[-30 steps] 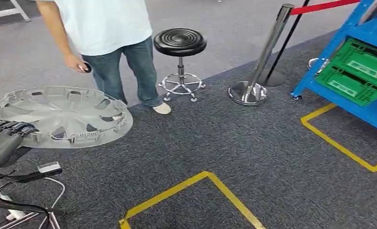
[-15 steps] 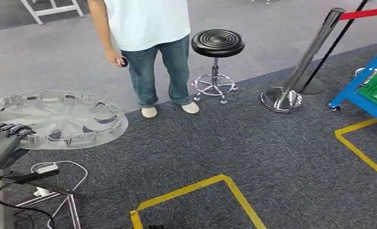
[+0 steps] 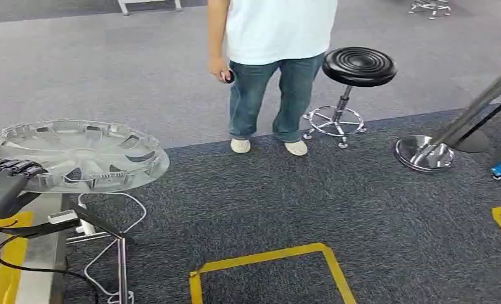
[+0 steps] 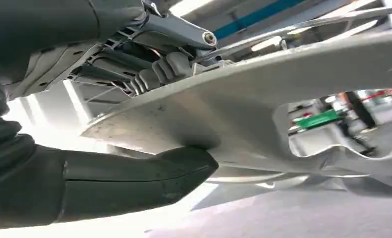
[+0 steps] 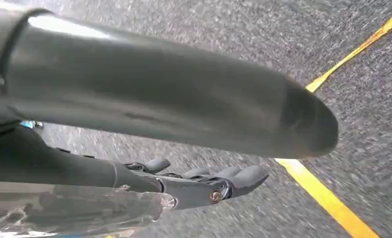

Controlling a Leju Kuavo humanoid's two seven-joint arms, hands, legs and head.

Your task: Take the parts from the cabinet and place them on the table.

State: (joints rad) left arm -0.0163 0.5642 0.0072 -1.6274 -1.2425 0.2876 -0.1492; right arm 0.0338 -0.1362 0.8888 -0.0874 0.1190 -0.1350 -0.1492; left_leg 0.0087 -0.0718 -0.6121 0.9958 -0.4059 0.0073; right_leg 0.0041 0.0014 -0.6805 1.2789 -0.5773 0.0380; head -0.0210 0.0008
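Head view shows the left hand (image 3: pixel 7 183) at the lower left gripping the near edge of a grey hubcap (image 3: pixel 76 154), which it carries roughly level above the floor, its ribbed inner side facing up. Left wrist view shows the same hold from close behind: the thick thumb presses against one face of the hubcap (image 4: pixel 263 124) and the dark fingers (image 4: pixel 159 74) clamp the other face at the rim. Below the hubcap in the head view stand a metal frame (image 3: pixel 105 244) and loose cables (image 3: pixel 108 215) on dark carpet (image 3: pixel 311 202) marked with yellow tape (image 3: pixel 266 256). A person (image 3: pixel 273 63) in a pale shirt and jeans stands facing the robot, holding a small dark object (image 3: pixel 228 76) in one hand, with a black stool (image 3: pixel 359 66) just beside and a chrome barrier post (image 3: pixel 425 152) off to the right. Right wrist view shows the right hand (image 5: pixel 203 148) hanging over the carpet with fingers apart and nothing in it.
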